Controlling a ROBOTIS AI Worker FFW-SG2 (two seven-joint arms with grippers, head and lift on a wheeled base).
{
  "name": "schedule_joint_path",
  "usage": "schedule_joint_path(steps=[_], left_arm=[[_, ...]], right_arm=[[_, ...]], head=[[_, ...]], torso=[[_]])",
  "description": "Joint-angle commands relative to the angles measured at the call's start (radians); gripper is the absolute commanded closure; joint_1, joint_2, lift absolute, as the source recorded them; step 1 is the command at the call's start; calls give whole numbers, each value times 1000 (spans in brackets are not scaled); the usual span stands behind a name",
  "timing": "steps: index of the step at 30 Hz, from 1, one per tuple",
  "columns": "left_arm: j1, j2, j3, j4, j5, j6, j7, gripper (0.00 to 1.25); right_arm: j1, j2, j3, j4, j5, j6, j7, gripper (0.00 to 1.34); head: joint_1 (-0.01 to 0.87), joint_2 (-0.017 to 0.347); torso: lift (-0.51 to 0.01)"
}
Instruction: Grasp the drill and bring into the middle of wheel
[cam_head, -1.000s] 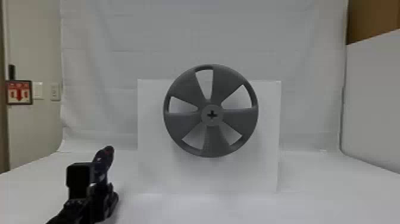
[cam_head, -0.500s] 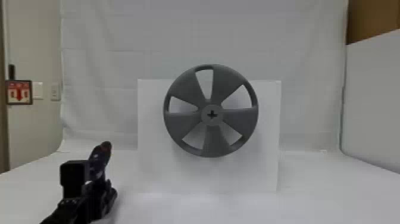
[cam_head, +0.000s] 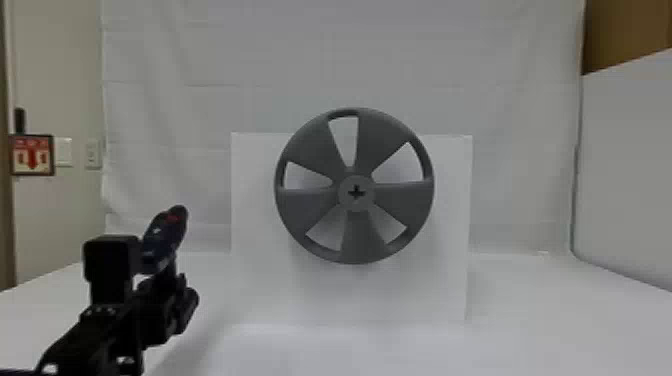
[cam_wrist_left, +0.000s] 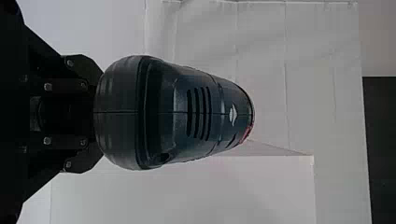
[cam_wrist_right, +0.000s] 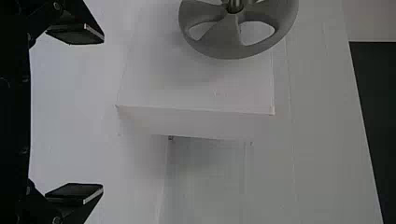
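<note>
At the lower left of the head view, my left gripper (cam_head: 167, 300) is shut on the dark blue drill (cam_head: 162, 240), whose rounded top stands above it. The left wrist view has the drill (cam_wrist_left: 196, 112) directly beyond my left gripper (cam_wrist_left: 93, 113), whose fingers lie behind the drill's near end. The grey wheel (cam_head: 310, 212) is upright, with a cross-shaped hole at its hub (cam_head: 356, 193); the drill is left of it, apart. In the right wrist view, my right gripper (cam_wrist_right: 100, 114) is open with nothing between its fingers, and part of the wheel (cam_wrist_right: 233, 44) shows beyond.
A white box-like panel (cam_head: 260, 280) stands behind the wheel on the white table (cam_head: 550, 320). White cloth (cam_head: 200, 100) hangs at the back, and a white partition (cam_head: 625, 175) borders the right side.
My left gripper has risen with the drill, drifting slightly left in the head view before the latest rise. The wheel has stayed in place.
</note>
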Motion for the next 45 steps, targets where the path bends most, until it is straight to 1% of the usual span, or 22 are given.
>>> schedule_joint_path(steps=[1, 4, 13, 19, 31, 37, 45], left_arm=[[8, 4, -17, -107, 29, 78, 29, 1202], [16, 11, -37, -173, 52, 110, 69, 1202], [36, 30, -87, -343, 139, 199, 152, 1200], [36, 46, -155, -420, 187, 237, 210, 1200], [22, 50, -235, -461, 290, 260, 240, 1200], [11, 52, -285, -463, 307, 262, 243, 1200], [-14, 64, -344, -463, 320, 260, 243, 1200]], right_arm=[[0, 1, -1, 0, 0, 0, 0, 170], [-2, 1, 1, 0, 0, 0, 0, 170], [-5, 3, -2, 0, 2, 0, 0, 171], [-9, 4, -4, 0, 7, 0, 0, 171], [-14, 6, -9, 0, 23, 3, 0, 173], [-15, 7, -10, 0, 31, 5, 0, 173], [-18, 10, -9, 0, 40, 8, 0, 173]], head=[[54, 31], [54, 31], [54, 31], [54, 31], [54, 31], [54, 31], [54, 31]], torso=[[-403], [-403], [-403], [-403], [-403], [-403], [-403]])
